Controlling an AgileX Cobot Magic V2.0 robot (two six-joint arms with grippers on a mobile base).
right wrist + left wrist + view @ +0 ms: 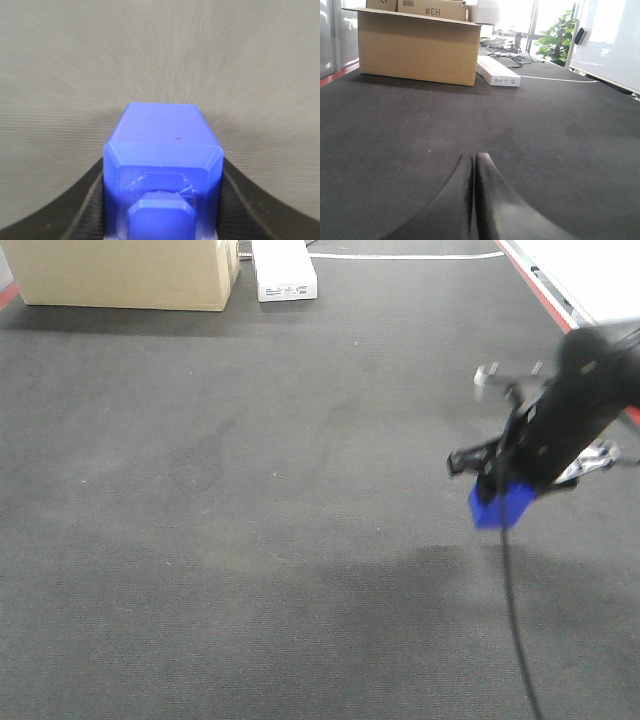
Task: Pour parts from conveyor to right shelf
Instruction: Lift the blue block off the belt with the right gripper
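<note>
Fingers (490, 200) of the left gripper (474, 159), black and tapered, lie pressed together along their whole length with no gap and nothing between them. They point low and level over the wide dark grey fabric conveyor belt (545, 150). This left wrist view shows the scene beyond the belt's far end: a large open brown cardboard box (420, 47), a long flat white carton (497, 72) just beside it, a green leafy potted plant (560, 37) and a white board (610, 45) on the right.

The front view sees the same box and carton from above at the top left. It adds a red side rail (540, 290) along the top right edge of the belt. It shows only the right arm (580, 400), a black limb reaching in from the right edge and slanting down to the left, with a black cable (515, 620) hanging below it.

At that arm's tip the right gripper (505, 490) is clamped on the small bright blue plastic block (498, 510). The block juts from its lower end over the right part of the belt, with a broad shadow on the fabric beneath.

The right wrist view gives the close look: the block fills the gap between two dark fingers (85, 210), its knobbed face turned toward the camera. The belt behind is smeared into streaks.
</note>
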